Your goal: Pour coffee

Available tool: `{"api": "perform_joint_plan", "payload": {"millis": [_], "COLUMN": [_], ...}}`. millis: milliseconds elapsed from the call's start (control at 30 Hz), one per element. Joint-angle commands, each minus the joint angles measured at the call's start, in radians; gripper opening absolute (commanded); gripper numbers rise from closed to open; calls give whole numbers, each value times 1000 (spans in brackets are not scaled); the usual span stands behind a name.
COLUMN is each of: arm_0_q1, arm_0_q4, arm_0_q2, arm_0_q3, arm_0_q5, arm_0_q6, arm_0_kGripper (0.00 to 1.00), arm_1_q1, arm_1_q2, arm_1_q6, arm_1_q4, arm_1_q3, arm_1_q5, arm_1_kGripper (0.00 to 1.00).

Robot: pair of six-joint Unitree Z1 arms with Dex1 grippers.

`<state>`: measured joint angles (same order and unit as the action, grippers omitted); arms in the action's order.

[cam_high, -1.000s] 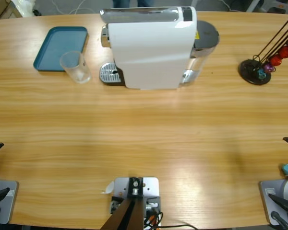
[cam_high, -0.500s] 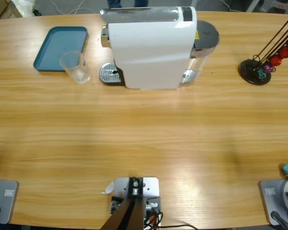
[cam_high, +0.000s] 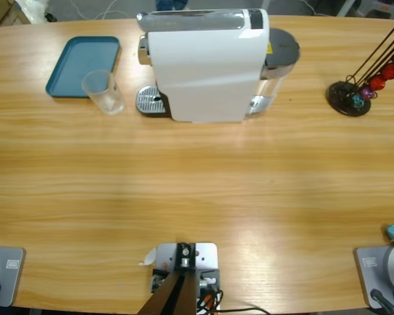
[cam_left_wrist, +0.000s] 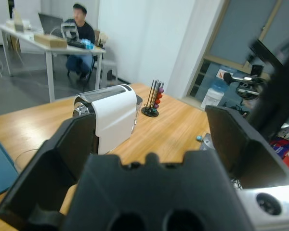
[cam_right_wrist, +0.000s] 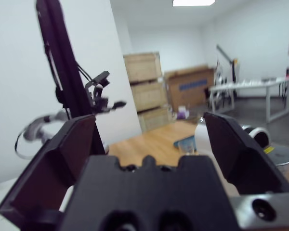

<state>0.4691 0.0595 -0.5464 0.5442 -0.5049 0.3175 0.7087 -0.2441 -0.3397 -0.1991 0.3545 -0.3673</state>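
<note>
The black jaw tips seen a second ago at both side edges have been withdrawn from the high view. The left gripper (cam_left_wrist: 149, 144) and right gripper (cam_right_wrist: 149, 144) are held wide apart, empty. The cup (cam_high: 103, 91), apparently empty, stands beside the coffee machine (cam_high: 207, 62), not yet under its spout, so nothing has been started.

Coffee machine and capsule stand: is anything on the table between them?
No. In the high view the wood between the coffee machine and the capsule stand is bare; the left wrist view shows nothing there either.
</note>
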Motion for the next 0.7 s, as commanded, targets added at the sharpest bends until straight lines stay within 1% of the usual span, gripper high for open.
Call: {"api": "perform_joint_plan", "payload": {"millis": [33,67,100,133,167,200,233,267,300,333,367,400,433,500,533,567,633,700], "arm_0_q1": [0,0,0,0,2,2,2,2,2,2,2,3,3,-11,-14,-11,0,0], "arm_0_q4": [-156,-196,-229,-244,-252,-255,-259,-271,-321,-387,-432,-472,-518,-634,-696,-722,-724,-723], "arm_0_q2": [-478,-522,-560,-585,-600,-615,-630,-636,-641,-646,-645,-639,-630,-646,-659,-648,-607,-586], "arm_0_q3": [215,251,276,288,294,294,294,299,325,358,379,396,413,465,501,516,513,516], "arm_0_q5": [-30,-43,-56,-69,-71,-54,-23,10,48,80,97,112,138,139,135,143,178,192], "arm_0_q6": [14,1,-19,-42,-61,-69,-66,-35,15,36,37,37,50,114,113,102,80,25], "arm_0_kGripper": [1000,1000,1000,1000,1000,1000,1000,1000,1000,1000,1000,1000,1000,1000,1000,1000,1000,1000], "arm_1_q1": [6,6,6,6,6,6,0,-24,-75,-123,-125,-121,-99,-48,-34,-23,-8,-6], "arm_1_q2": [-745,-803,-832,-837,-818,-787,-776,-784,-809,-856,-891,-914,-921,-910,-906,-902,-906,-933], "arm_1_q6": [94,131,149,147,115,45,-15,-11,27,93,137,176,220,330,369,390,411,414], "arm_1_q4": [210,201,136,27,-100,-219,-271,-238,-144,-10,63,124,198,446,553,631,761,850], "arm_1_q3": [348,367,362,319,240,155,124,147,191,235,257,275,295,378,420,455,517,564], "arm_1_q5": [-205,-240,-275,-299,-313,-278,-246,-282,-356,-437,-441,-420,-365,-158,-59,18,141,203], "arm_1_kGripper": [1000,1000,1000,1000,1000,1000,1000,1000,1000,1000,1000,1000,1000,1000,1000,1000,1000,1000]}}
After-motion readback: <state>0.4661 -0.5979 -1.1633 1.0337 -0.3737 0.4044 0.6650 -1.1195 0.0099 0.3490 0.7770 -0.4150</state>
